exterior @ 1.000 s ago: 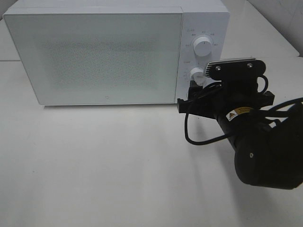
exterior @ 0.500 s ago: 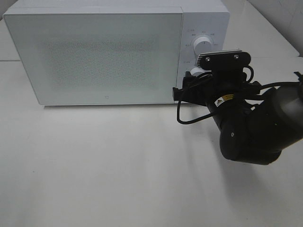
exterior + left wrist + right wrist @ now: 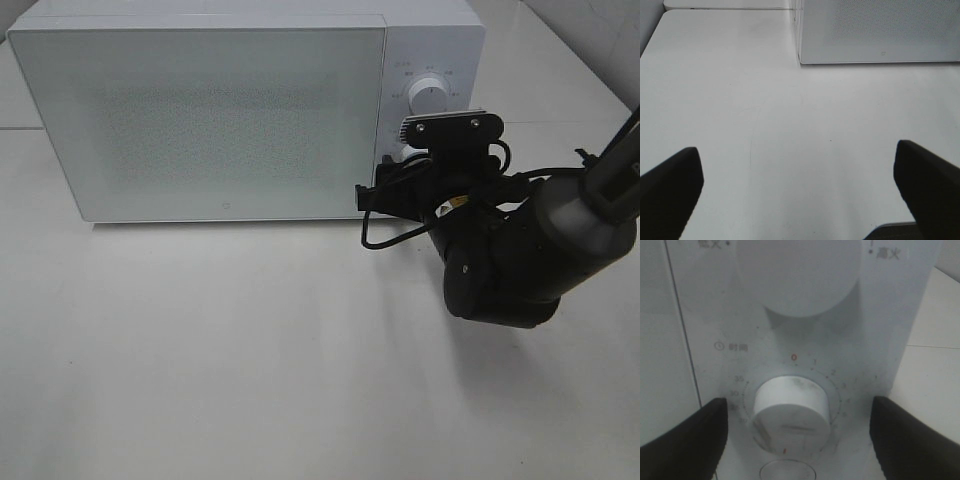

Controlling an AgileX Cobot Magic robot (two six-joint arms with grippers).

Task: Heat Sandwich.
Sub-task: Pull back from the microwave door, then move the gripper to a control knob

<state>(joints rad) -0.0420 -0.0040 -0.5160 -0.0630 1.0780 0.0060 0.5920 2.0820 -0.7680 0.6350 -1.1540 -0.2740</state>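
Note:
The sandwich is out of view. The white microwave [image 3: 230,120] stands at the back of the table with its door shut. My right gripper [image 3: 398,182] is at the control panel. In the right wrist view the right gripper [image 3: 797,405] is open, with one dark finger [image 3: 685,440] on each side of the lower timer knob [image 3: 790,407] and not touching it. The upper power knob [image 3: 430,95] is free. My left gripper [image 3: 796,150] is open and empty above the bare table, in front of the microwave's left corner [image 3: 802,57].
The white table [image 3: 200,340] stretches in front of the microwave. The right arm's black body [image 3: 510,260] and its cable [image 3: 385,240] hang over the table's right side. The left arm does not show in the exterior view.
My right arm has moved left and closer to the microwave's control panel, so the gripper now covers the lower knob in the exterior view. The microwave door has stayed shut.

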